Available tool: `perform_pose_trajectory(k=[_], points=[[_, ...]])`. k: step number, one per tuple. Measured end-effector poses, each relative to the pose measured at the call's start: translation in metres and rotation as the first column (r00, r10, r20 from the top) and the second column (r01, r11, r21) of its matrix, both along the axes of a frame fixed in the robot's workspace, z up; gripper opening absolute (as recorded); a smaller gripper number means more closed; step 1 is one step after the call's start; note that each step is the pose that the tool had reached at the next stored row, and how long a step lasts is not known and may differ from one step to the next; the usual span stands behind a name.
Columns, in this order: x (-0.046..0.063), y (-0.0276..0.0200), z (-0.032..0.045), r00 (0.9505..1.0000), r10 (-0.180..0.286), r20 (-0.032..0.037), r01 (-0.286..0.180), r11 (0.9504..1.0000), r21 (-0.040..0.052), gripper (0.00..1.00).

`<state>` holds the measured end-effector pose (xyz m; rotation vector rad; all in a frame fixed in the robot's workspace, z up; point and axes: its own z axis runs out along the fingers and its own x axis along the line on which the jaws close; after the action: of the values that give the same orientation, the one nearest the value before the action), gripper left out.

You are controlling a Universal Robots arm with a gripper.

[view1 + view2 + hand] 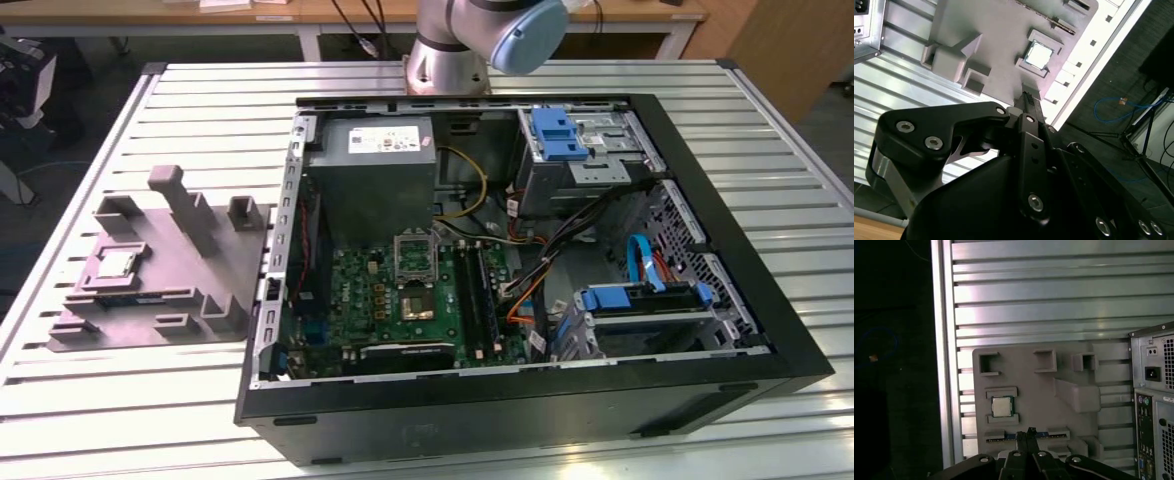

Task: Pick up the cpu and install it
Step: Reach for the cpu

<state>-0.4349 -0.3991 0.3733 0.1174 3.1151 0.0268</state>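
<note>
Nothing is done yet: the cpu (pixel 1002 406) is seated in the grey holder plate (pixel 1034 390) by the table (pixel 1054 300) edge, untouched, and the claw (pixel 1030 434) is seen closed together, empty, apart from it.

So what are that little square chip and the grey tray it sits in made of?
The chip looks metal-topped: a dull silvery sheen, with a thin greenish rim, perhaps circuit board. The tray seems to be matte grey plastic, going by its shineless, blocky moulded shapes.
</note>
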Motion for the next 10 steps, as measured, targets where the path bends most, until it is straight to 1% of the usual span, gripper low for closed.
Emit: perform_pose_trajectory(k=[10], points=[[-0.0002,0.0001,0.0,1.0,0.0,0.0,0.0,1.0,0.0,0.11]])
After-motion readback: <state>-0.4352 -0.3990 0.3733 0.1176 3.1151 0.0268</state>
